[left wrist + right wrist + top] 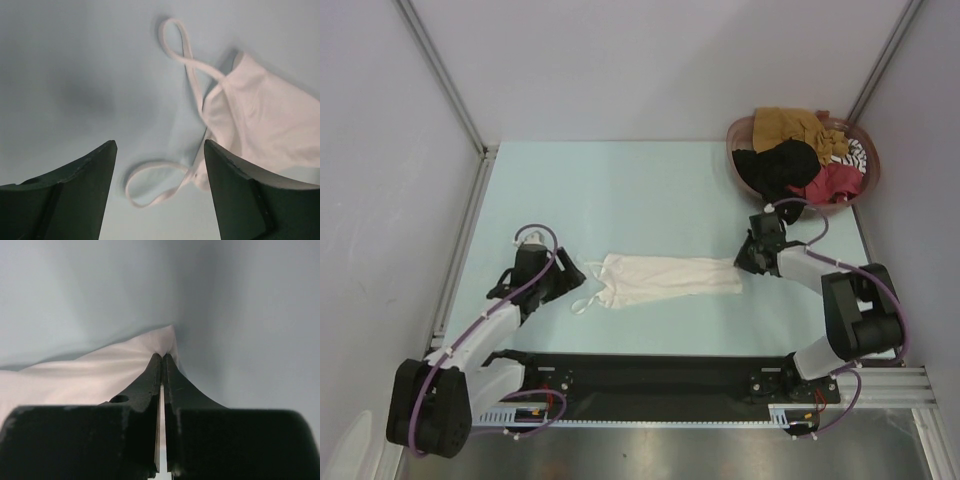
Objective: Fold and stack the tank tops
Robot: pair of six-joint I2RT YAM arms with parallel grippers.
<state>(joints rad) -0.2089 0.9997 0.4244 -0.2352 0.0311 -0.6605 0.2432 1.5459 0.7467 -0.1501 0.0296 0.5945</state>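
Matte black right gripper (163,359) pinches one limp, smooth white tank top (85,377).

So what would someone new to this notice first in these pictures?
A limp white cloth tank top lies stretched out in the middle of the pale blue table, its hem corner pinched by the shut right hand while the open left hand hovers by its looped straps. In the far right corner sits a round reddish-brown plastic basket heaped with mustard, black, red and striped garments.
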